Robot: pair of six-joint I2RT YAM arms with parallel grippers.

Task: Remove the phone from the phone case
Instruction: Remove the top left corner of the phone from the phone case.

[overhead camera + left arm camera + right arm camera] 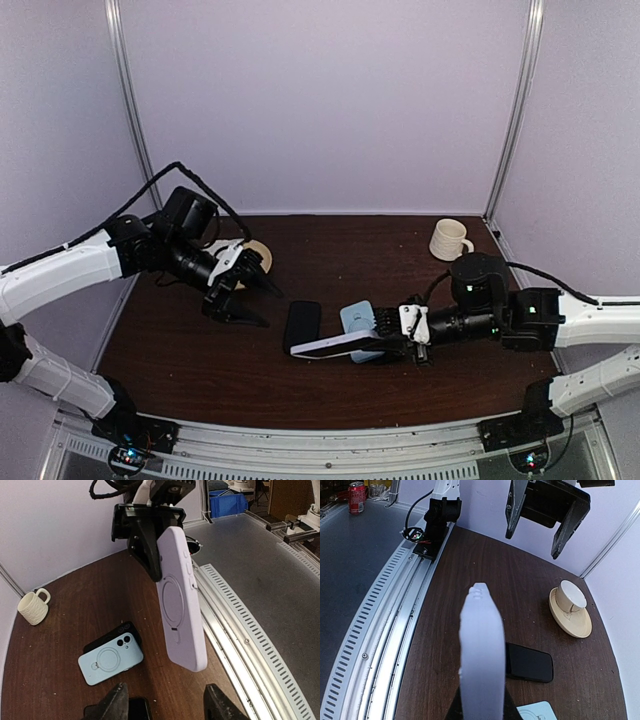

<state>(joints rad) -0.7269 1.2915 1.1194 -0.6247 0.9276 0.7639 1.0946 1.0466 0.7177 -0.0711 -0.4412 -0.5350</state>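
The right gripper (388,340) is clamped on one end of the lilac phone case (335,347), its black fingers (146,550) pinching the end nearest the wrist. The case is lifted clear of the table (200,370) and juts from the jaws toward 9 o'clock in the top view. The right wrist view shows it edge-on, and the left wrist view shows its ringed back. A dark face runs along its lower side in the top view, though whether the phone sits inside cannot be told for sure. At 12 o'clock from the held case, a light blue case (358,318) lies flat on the table, ring side up. At 11 o'clock from the held case's free end lies a black phone (302,325), also flat. A ribbed cream mug (448,240) stands well apart at 1 o'clock from the right gripper, near the far right corner. At 10 o'clock from the black phone, the left gripper (270,308) hangs with its jaws apart and nothing between them. A cream round object (258,252) sits just beyond it at 12 o'clock.
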